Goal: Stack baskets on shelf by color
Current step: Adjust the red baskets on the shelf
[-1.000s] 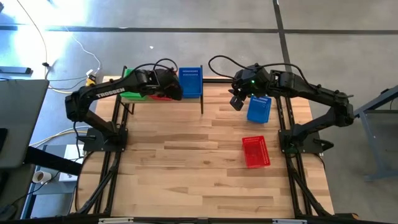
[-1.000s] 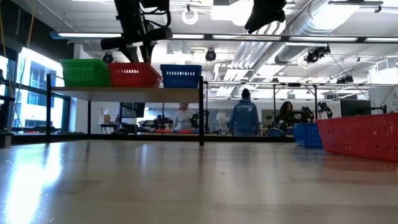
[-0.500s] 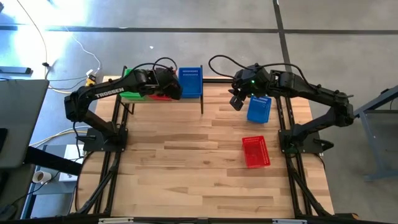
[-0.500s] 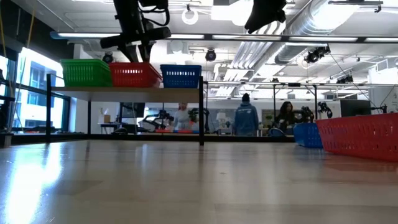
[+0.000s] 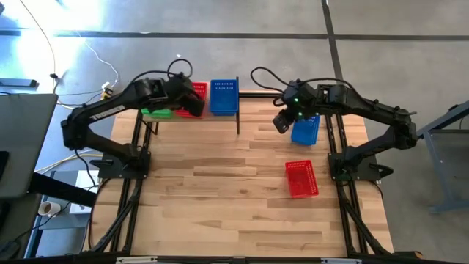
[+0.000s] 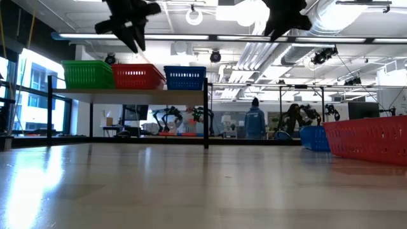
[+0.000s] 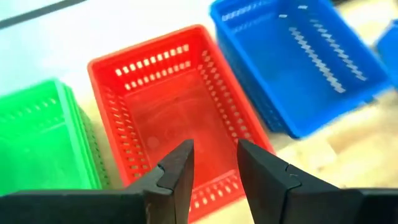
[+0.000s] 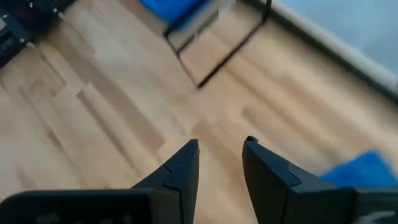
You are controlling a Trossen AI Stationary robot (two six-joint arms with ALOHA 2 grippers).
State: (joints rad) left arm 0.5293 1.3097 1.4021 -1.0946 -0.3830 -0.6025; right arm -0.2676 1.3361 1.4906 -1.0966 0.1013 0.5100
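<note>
Looking down from above, you see the shelf (image 5: 238,116) at the table's far left edge carrying a green basket stack (image 5: 154,112), a red basket (image 5: 198,91) and a blue basket (image 5: 224,96) side by side. Your left gripper (image 5: 192,107) hangs over the red basket on the shelf; in the left wrist view that basket (image 7: 168,118) lies directly beyond the fingertips, open side up, with the green stack (image 7: 37,140) on one side and the blue one (image 7: 298,59) on the other. The jaws stand a little apart with a narrow gap between them, and nothing is held or touched.

Your right gripper (image 5: 281,121) hovers above the tabletop (image 5: 220,198) just beside a second blue basket (image 5: 305,129) that sits on the table near the far right edge. Its jaws are likewise slightly parted and empty, with bare planks showing between them in the right wrist view. Another red basket (image 5: 301,179) rests on the table nearer the front, well clear of both grippers.
</note>
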